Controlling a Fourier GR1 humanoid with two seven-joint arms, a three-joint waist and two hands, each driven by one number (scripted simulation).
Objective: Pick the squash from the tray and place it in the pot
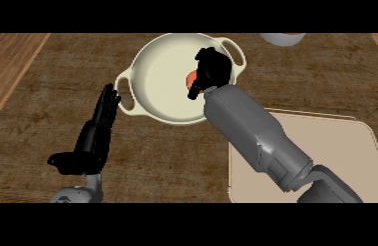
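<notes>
Head view, looking steeply down: a dark brown wood-grain worktop (pixel 148 160) fills most of the picture. Toward its far edge, about midway along it, sits a round cream pot with two loop handles (pixel 159 72), its pale inside open to view. The right hand (pixel 210 70), black at the end of a grey forearm (pixel 255 135), reaches over the pot's right half, with its fingers curled round a small orange squash (pixel 191 79). Only a sliver of the squash shows at the left of the fingers, so I cannot tell whether it touches the pot's floor or hangs above it. It lies within the pot's rim as seen from above.

At the worktop's near right corner lies a flat beige rectangular tray (pixel 336 145), partly covered by the right forearm.

The left hand (pixel 100 125) shows left of the pot, near the worktop's near edge, with its fingers straight and pointing away toward the far edge, holding nothing. Its fingertips come just beside the pot's left handle.

At the far edge, to the right of the pot, a small piece of a grey rounded vessel is cut off by the view.
</notes>
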